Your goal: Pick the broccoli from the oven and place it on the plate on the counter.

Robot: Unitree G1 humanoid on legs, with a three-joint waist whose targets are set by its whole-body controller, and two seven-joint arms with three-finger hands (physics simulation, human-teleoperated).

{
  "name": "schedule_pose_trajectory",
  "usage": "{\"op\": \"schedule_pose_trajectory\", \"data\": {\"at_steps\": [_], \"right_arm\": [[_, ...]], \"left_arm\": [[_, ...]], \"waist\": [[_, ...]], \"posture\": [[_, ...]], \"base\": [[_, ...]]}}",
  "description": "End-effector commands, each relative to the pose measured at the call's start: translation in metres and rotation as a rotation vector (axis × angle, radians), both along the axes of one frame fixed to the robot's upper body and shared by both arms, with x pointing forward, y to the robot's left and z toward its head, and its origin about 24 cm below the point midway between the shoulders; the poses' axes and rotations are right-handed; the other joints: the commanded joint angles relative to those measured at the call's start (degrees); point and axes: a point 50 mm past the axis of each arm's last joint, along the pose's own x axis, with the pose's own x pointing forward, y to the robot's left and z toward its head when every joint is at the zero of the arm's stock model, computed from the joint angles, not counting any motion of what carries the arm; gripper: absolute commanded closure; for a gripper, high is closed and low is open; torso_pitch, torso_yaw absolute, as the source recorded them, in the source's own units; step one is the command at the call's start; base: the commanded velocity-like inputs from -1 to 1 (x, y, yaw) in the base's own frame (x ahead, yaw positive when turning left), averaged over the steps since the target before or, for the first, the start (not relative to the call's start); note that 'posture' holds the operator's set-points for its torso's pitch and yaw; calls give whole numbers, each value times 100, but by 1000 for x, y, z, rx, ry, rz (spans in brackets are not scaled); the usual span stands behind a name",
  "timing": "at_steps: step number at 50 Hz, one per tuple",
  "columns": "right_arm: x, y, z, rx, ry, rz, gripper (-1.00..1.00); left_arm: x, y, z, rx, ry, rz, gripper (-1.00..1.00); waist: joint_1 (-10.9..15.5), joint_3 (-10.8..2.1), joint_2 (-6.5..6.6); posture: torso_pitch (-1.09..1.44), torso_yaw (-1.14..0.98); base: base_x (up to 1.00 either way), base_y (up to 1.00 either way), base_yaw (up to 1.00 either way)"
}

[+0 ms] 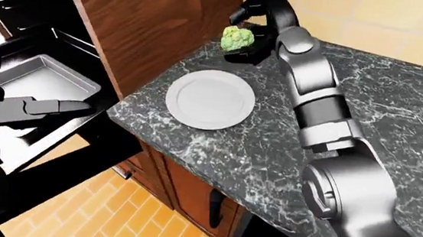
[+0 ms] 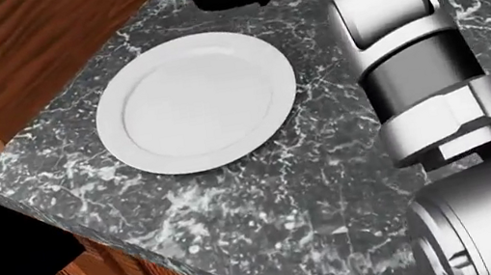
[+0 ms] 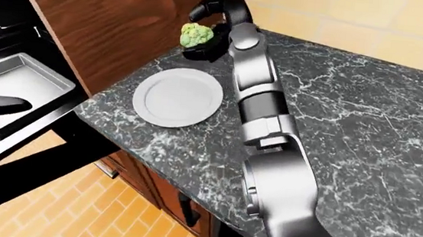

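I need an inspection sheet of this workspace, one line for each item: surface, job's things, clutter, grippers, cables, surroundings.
Surface: dark marbled counter.
Job's things: broccoli held in the air above the counter, past the plate's far edge; white plate bare.
Clutter: nothing seen.
Grippers: right hand closed round the broccoli; left hand open, over the oven door.
Cables: nothing seen.
Surroundings: open oven with a metal tray, wooden cabinet, tiled floor.

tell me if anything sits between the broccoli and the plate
Nothing visible does. The right hand holds the broccoli above the counter, just past the far rim of the plate, whose face is bare.
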Motion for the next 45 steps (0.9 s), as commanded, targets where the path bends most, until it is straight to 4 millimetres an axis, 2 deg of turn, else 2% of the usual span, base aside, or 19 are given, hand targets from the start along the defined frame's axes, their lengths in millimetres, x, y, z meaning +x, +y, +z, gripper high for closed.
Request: {"op": "schedule_pose_trajectory", "data": {"at_steps": [1,2,3,4,5,8,10,13,16,17,26,34,45], "right_arm": [[-8,1,39,-4,-158,-10,100],[-7,2,38,0,-150,1,100],[-7,4,35,-19,-144,7,100],[-6,5,31,-47,-114,-3,100],[-5,5,29,-54,-100,-6,100],[-5,7,21,-129,-63,-22,100],[-5,10,17,-160,-49,-16,100],[-7,16,13,-184,-25,25,100],[-10,24,11,-193,-12,68,100],[-11,26,10,-202,-11,77,100],[-15,40,3,-266,8,148,100],[-18,52,-10,-333,55,219,100],[-17,55,-31,-398,135,248,100]], "left_arm": [[-5,-2,10,33,-65,3,-100],[-5,-3,10,33,-66,2,-100],[-6,-3,10,32,-66,2,-100],[-6,-2,9,32,-64,3,-100],[-6,-2,9,32,-65,4,-100],[-7,-2,9,31,-64,5,-100],[-7,-1,8,31,-63,5,-100],[-7,-1,8,30,-64,6,-100],[-8,-1,8,29,-63,8,-100],[-7,-1,7,30,-62,8,-100],[-6,1,5,29,-60,10,-100],[-6,2,4,28,-60,11,-100],[-5,2,6,27,-59,14,-100]], "waist": [[-25,-230,13],[-7,-261,-103],[51,-348,-232],[52,-333,-121],[21,-317,-112],[-17,-300,-205],[-62,-288,-199],[-78,-299,-26],[-104,-432,323],[-114,-398,233],[-181,-435,83],[-169,-469,64],[-147,-489,80]], "posture": [[0,0],[0,0],[0,0],[0,0],[0,0],[0,0],[0,0],[0,0],[0,0],[0,0],[0,0],[0,0],[0,0]], "base": [[0,0,0],[0,0,0],[0,0,0],[0,0,0],[0,0,0],[0,0,0],[0,0,0],[0,0,0],[0,0,0],[0,0,0],[0,0,0],[0,0,0],[0,0,0]]}}
